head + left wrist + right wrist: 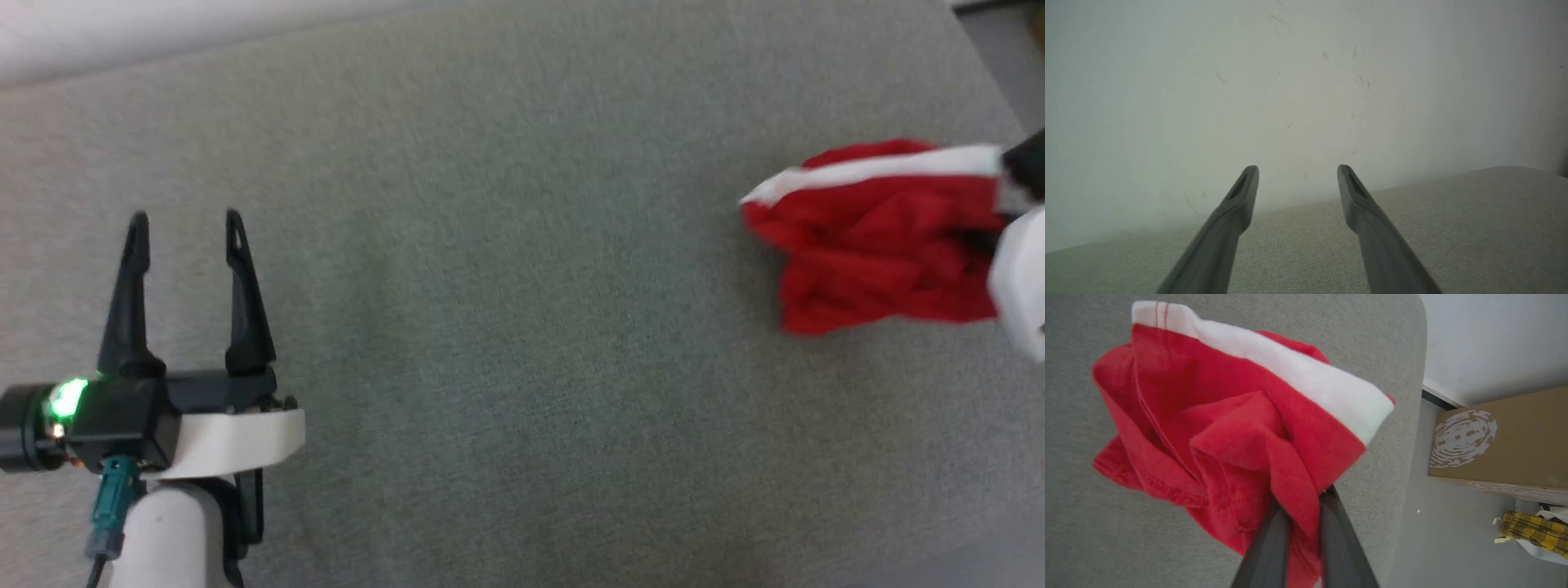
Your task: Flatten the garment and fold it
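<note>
A grey cloth-covered bench (pixel 506 343) takes up most of the head view, with a pale scuffed wall (pixel 1306 81) rising behind its far edge. Past the bench's rounded corner, in the right wrist view, a grey floor (pixel 1437 547) carries a brown cardboard box (pixel 1519 449) with a white printed mark, standing against the wall. The red shorts (pixel 873 253) are bunched in a crumpled heap over the right side of the bench, near its edge. One white hem band (pixel 1306 379) runs across the top of the bundle, and seams and folds show in the red cloth below it. I cannot tell whether the lowest folds touch the bench. The right gripper (pixel 1305 498) is clenched on a fold of the shorts, the red cloth pinched between its two dark fingers. The left gripper (pixel 187 216) is over the bare left part of the bench, well apart from the shorts, its fingers spread wide with nothing between them. A yellow checked cloth (pixel 1535 531) lies on the floor just beside the box
</note>
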